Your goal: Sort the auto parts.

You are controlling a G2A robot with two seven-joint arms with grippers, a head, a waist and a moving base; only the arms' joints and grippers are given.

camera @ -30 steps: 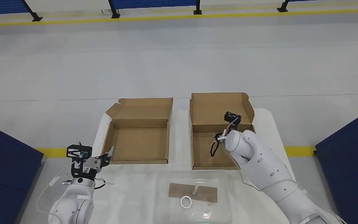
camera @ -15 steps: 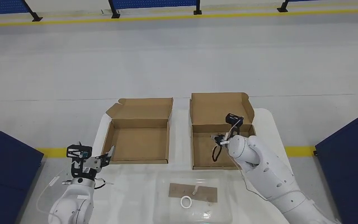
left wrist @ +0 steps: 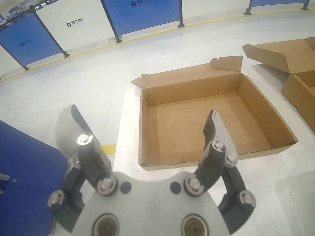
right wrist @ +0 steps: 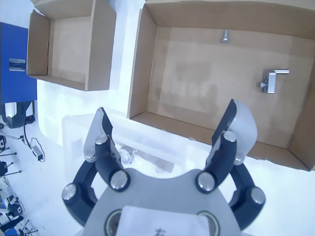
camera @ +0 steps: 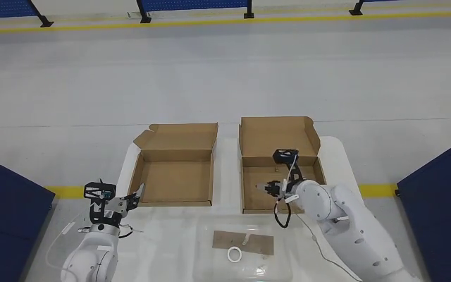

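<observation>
Since the right gripper (right wrist: 167,106) has its fingers spread wide with nothing between them, I read it as free for a pick. It hangs over the near wall of the right box (right wrist: 187,57), tilted so its wrist camera takes in both that box and the clear tray (camera: 206,247) just in front of it.

Two metal parts lie on the right box floor, apart from each other: an L-shaped bracket (right wrist: 270,81) and a small bolt-like piece (right wrist: 225,37) nearer the far wall. So metal seems to go right (my guess from the contents alone).

The left box (left wrist: 196,124) holds nothing. A white ring (camera: 233,255) sits in the tray beside a cardboard slip (camera: 257,243); it looks like the next item, and probably belongs in the left box.

The left gripper (left wrist: 142,110) is also open and empty, parked at the table (camera: 169,225) front-left corner, facing the left box. It is well placed to receive or drop there without crossing the other arm.

Risk: the ring is thin and flat, so easy to miss.
</observation>
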